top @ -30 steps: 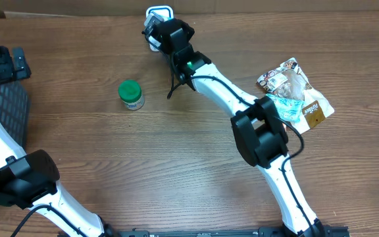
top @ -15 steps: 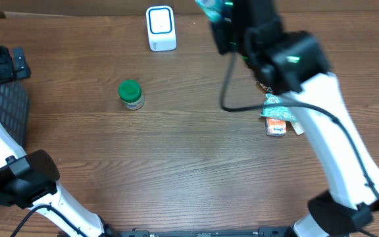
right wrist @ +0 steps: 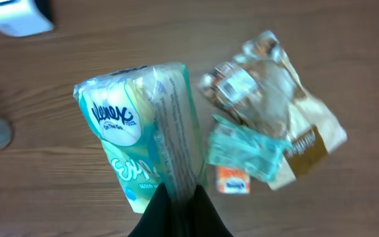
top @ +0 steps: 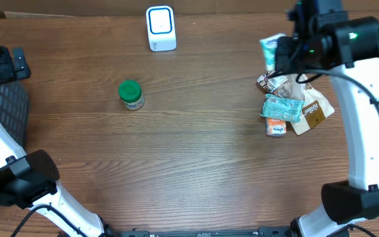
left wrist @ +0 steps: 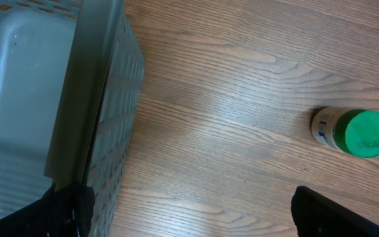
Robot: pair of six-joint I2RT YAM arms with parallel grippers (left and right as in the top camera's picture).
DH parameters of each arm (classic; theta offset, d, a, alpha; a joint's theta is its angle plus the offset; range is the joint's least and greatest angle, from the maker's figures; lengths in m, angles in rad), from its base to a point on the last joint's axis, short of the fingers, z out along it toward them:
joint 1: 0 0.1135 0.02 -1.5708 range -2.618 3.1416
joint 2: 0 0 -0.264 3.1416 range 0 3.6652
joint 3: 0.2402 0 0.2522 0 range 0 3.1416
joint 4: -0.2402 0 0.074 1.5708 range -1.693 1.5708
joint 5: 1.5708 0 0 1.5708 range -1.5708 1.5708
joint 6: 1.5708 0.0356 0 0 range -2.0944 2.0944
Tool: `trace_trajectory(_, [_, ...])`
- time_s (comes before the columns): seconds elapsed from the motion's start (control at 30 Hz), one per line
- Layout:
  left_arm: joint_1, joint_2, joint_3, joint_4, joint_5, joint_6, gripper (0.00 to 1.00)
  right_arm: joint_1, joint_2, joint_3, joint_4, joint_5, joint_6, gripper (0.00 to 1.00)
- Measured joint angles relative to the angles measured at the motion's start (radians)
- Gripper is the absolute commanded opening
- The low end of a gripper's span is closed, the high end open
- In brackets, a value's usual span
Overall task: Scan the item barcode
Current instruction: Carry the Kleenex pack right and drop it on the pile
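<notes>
The right claw, clamped shut on the Kleenex tissue pack, has swung away from the white scanner, now well off to its left. It holds the pack above the pile of snack bags beneath it. The scan looks done and set-down seems next; the left claw hangs wide open, empty.

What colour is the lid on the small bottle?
Green: the lid shows best in the left wrist view.

The tissue pack carries the brand name Kleenex on a pale oval (the larger lettering beneath is partly hidden). Print on the snack bag is too blurred to read.
</notes>
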Motion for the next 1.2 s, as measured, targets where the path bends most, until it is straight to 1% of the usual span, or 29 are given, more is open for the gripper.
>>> trace_trajectory(0.2, [0.0, 0.0, 0.0, 0.0, 0.0, 0.0, 1.0, -0.123, 0.0, -0.192, 0.071, -0.009, 0.022, 0.04])
trace_trajectory(0.4, [0.0, 0.0, 0.0, 0.0, 0.0, 0.0, 1.0, -0.209, 0.01, -0.438, 0.27, -0.035, 0.031, 0.05])
trace_trajectory(0.5, [0.0, 0.0, 0.0, 0.0, 0.0, 0.0, 1.0, -0.24, 0.014, -0.507, 0.361, -0.054, 0.039, 0.08])
trace_trajectory(0.57, [0.0, 0.0, 0.0, 0.0, 0.0, 0.0, 1.0, -0.261, 0.015, -0.556, 0.459, -0.064, 0.061, 0.09])
trace_trajectory(0.8, [0.0, 0.0, 0.0, 0.0, 0.0, 0.0, 1.0, -0.267, 0.016, -0.661, 0.607, -0.083, 0.122, 0.1])
trace_trajectory(0.9, [0.0, 0.0, 0.0, 0.0, 0.0, 0.0, 1.0, -0.267, 0.017, -0.703, 0.634, -0.087, 0.142, 0.13])
trace_trajectory(0.97, [0.0, 0.0, 0.0, 0.0, 0.0, 0.0, 1.0, -0.267, 0.018, -0.717, 0.639, -0.088, 0.148, 0.18])
trace_trajectory(1.1, [0.0, 0.0, 0.0, 0.0, 0.0, 0.0, 1.0, -0.267, 0.019, -0.723, 0.643, -0.089, 0.159, 0.24])
trace_trajectory(1.13, [0.0, 0.0, 0.0, 0.0, 0.0, 0.0, 0.99, -0.267, 0.019, -0.722, 0.644, -0.089, 0.159, 0.29])
trace_trajectory(1.2, [0.0, 0.0, 0.0, 0.0, 0.0, 0.0, 0.99, -0.267, 0.019, -0.723, 0.644, -0.089, 0.159, 0.32])
